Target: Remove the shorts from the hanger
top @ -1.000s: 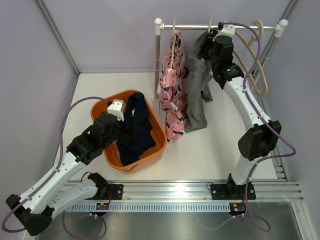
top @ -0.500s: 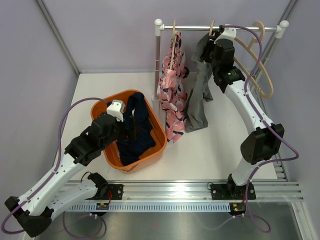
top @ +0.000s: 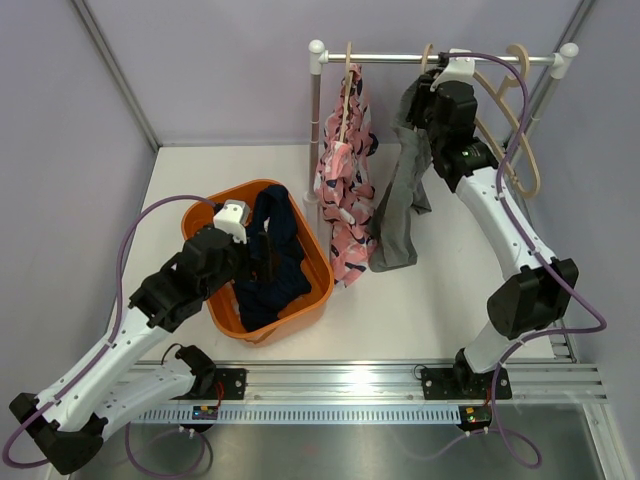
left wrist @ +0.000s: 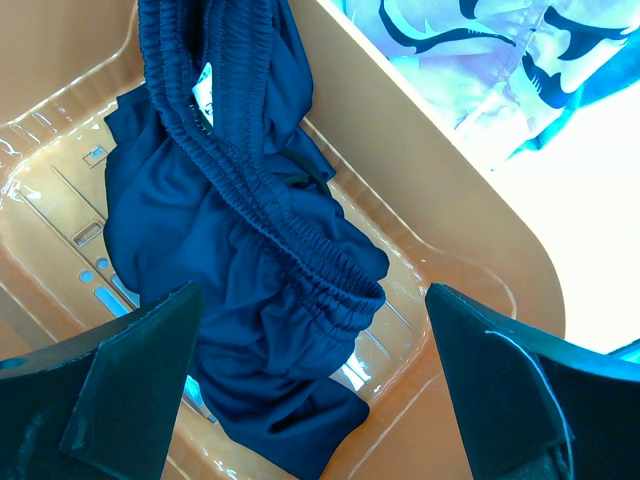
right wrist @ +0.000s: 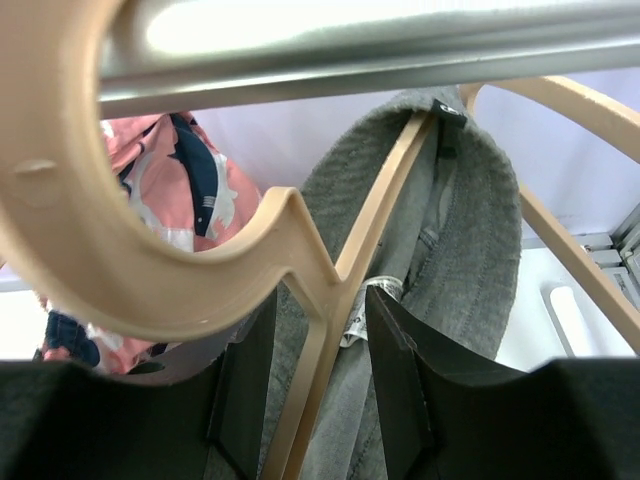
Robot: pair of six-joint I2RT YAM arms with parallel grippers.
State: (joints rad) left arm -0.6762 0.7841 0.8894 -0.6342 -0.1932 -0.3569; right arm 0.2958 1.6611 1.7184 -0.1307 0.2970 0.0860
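Right gripper [top: 428, 92] has crept a little to the right along the rail [top: 390, 56] over the last second, and the grey shorts [top: 400, 200] now hang more slanted under it. They're still draped on their wooden hanger [right wrist: 330, 300], hooked about mid-rail. Its jaws sit half closed either side of that hanger's arm with grey cloth between them, and I can't tell if they're actually pinching anything. Pink patterned shorts [top: 343, 190] hang on another hanger near the rail's left end. Navy shorts [top: 268, 260] are off the rail, lying in the orange basket [top: 322, 278] out in front of the rail's left post. Left gripper [left wrist: 320, 385] hovers over them, spread wide, holding nothing
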